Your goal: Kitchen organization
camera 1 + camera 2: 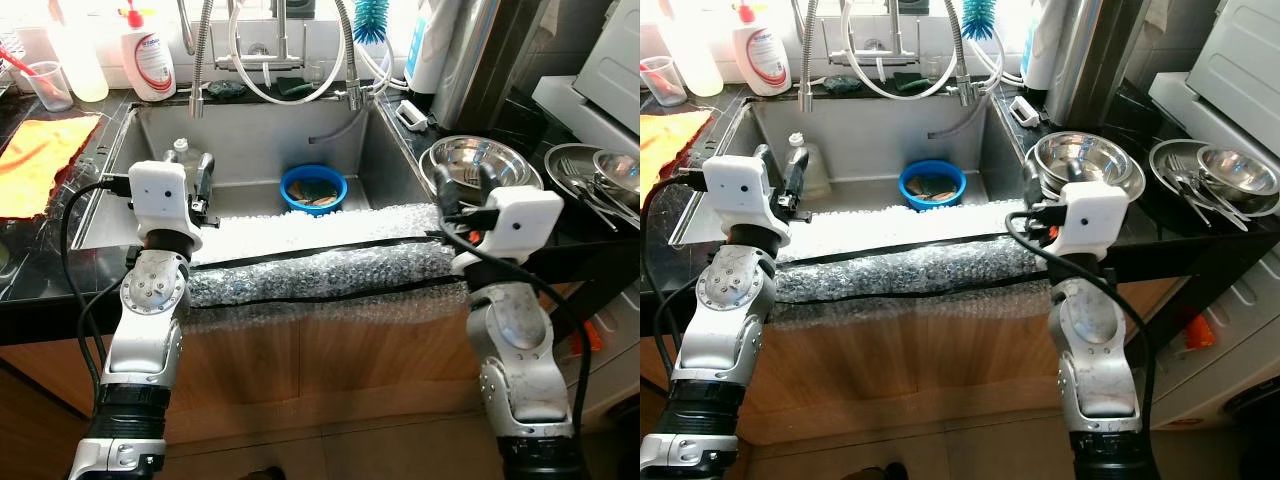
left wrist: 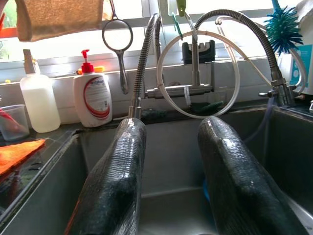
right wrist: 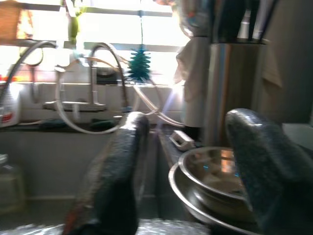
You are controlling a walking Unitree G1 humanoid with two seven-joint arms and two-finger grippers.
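Both arms are raised at the sink (image 1: 250, 130) edge. The left gripper (image 1: 193, 170) and right gripper (image 1: 462, 180) are held with fingers spread, empty. A blue bowl (image 1: 313, 187) is seen inside the sink, steel bowls (image 1: 480, 160) on the table.

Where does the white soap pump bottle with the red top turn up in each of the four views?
Left eye view: soap bottle at upper left, on the counter behind the sink.
Right eye view: upper left again.
Left wrist view: left of centre, on the ledge beside a clear bottle.
Right wrist view: possibly at the left edge, too blurred to confirm.
Shared landmark: the blue brush.
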